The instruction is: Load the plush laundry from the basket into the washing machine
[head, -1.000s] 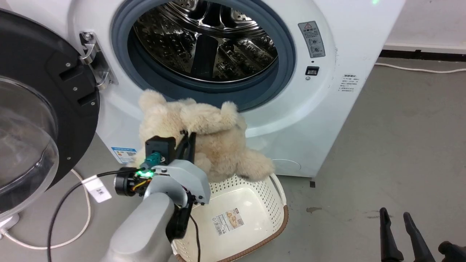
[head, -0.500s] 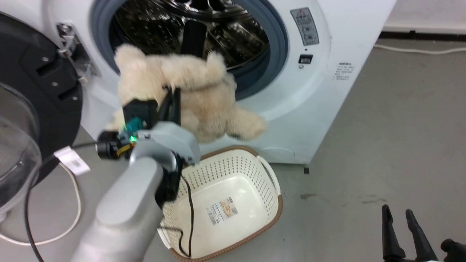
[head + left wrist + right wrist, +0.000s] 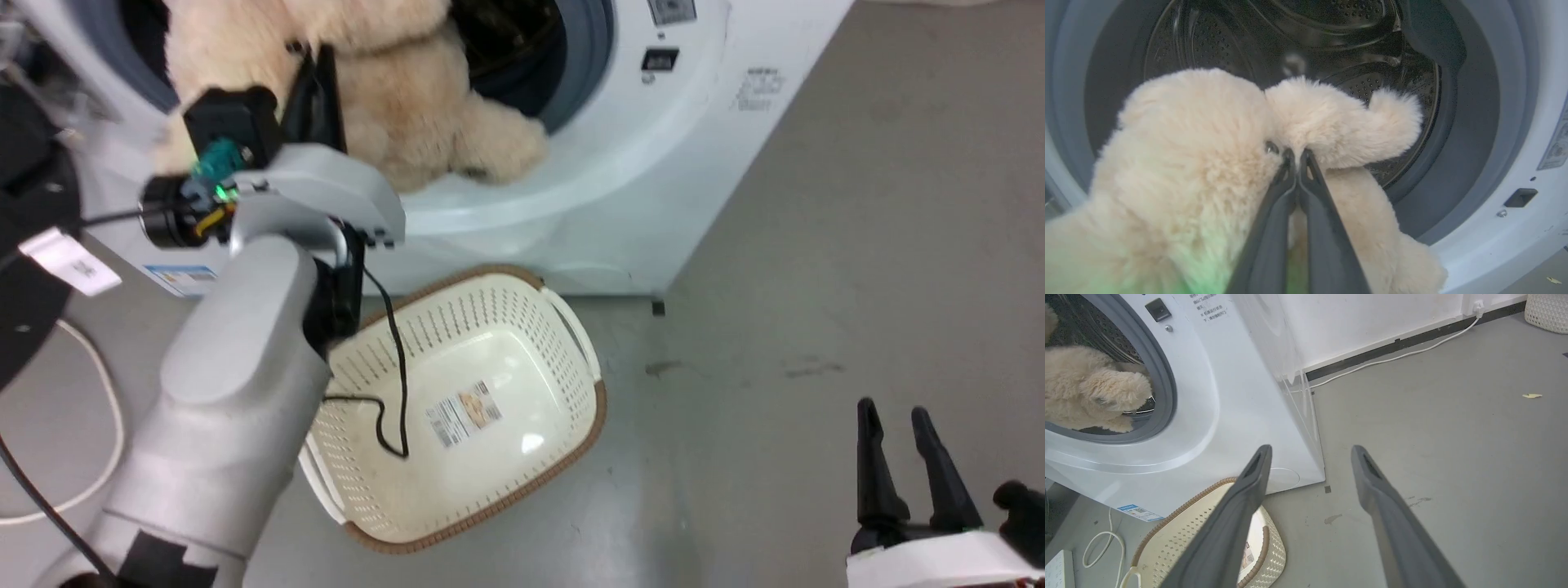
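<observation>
Looked down on a smooth grey floor (image 3: 816,245), marked by a few dark stains at 3 o'clock of the cream perforated basket (image 3: 359,474). Caught, in the right wrist view, a white wall (image 3: 1372,330) with black skirting and a white cable (image 3: 1392,357) along its foot. Found the white washing machine (image 3: 653,163) at 12 o'clock of the basket, its mouth open. Saw a label sticker (image 3: 463,412) on the basket's bottom.

Found the teddy bear (image 3: 408,98) up at the machine's mouth, well above the basket: fluffy cream-beige fur, floppy limbs, upper body past the grey gasket (image 3: 1470,122) and before the perforated steel drum (image 3: 1331,41), one leg hanging at the lower edge of the opening.

Found the left claw (image 3: 1296,155) pinched tight on the bear's fur, fingertips together. Found the right claw (image 3: 892,412) at 4 o'clock of the head view, fingers spread wide, gripping nothing.
</observation>
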